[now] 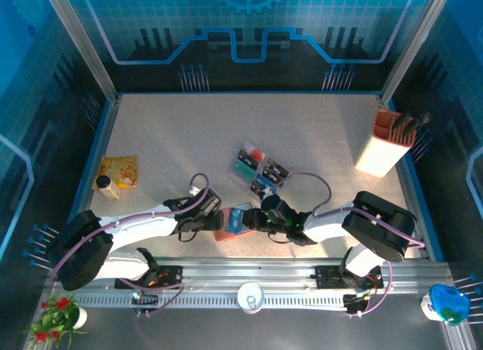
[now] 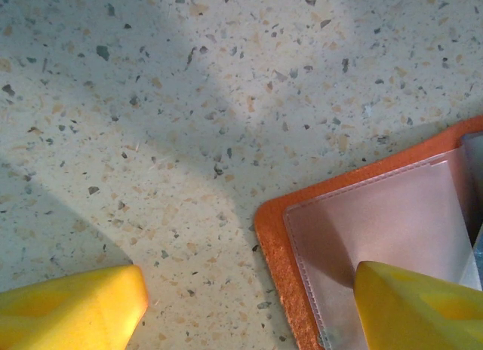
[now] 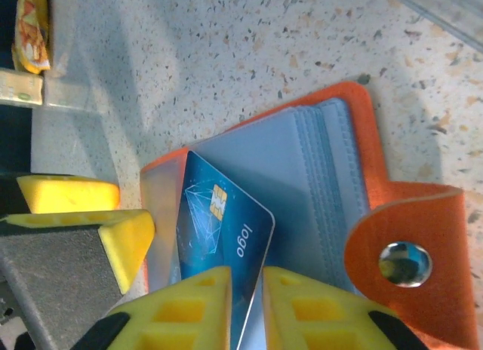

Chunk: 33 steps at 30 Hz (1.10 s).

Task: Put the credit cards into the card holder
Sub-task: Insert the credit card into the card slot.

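Wallet (image 1: 226,223) lay open at 6 o'clock. Right gripper (image 3: 245,297) hovered, slightly open, over blue card (image 3: 226,241) on it, unseated; left gripper (image 2: 245,297) spread wide, finger (image 2: 423,305) on flap (image 2: 377,222). Other cards (image 1: 260,169) waited at 1 o'clock of it.

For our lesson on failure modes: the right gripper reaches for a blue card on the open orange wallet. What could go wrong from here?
1. The blue card lies slanted across the card holder, so it may catch on a pocket edge instead of sliding in.
2. The left gripper is open with one finger on the holder; a push could shift it.
3. The right gripper hasn't closed on the card yet, so it might slip.
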Each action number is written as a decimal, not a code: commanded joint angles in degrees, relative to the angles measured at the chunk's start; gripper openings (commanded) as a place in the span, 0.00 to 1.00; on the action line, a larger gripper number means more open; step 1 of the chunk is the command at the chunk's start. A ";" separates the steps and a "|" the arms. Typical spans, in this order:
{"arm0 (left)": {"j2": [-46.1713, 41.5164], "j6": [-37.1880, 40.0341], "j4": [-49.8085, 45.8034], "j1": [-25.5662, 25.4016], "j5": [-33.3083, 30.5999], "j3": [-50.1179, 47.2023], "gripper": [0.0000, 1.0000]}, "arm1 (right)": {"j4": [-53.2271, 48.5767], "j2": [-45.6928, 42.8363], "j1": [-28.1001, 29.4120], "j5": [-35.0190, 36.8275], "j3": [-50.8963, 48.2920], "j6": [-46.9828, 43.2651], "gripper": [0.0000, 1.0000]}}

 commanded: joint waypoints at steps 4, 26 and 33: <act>2.91 1.38 4.96 0.59 2.63 -1.88 0.76 | 7.08 3.86 -0.87 -2.01 -0.87 1.88 0.23; 3.44 1.65 4.89 0.64 2.53 -1.85 0.76 | -7.18 0.94 -5.77 -8.07 2.65 -9.06 0.00; 3.68 1.72 4.96 0.61 2.47 -1.74 0.76 | -14.29 1.78 -6.81 -11.77 6.91 -14.62 0.00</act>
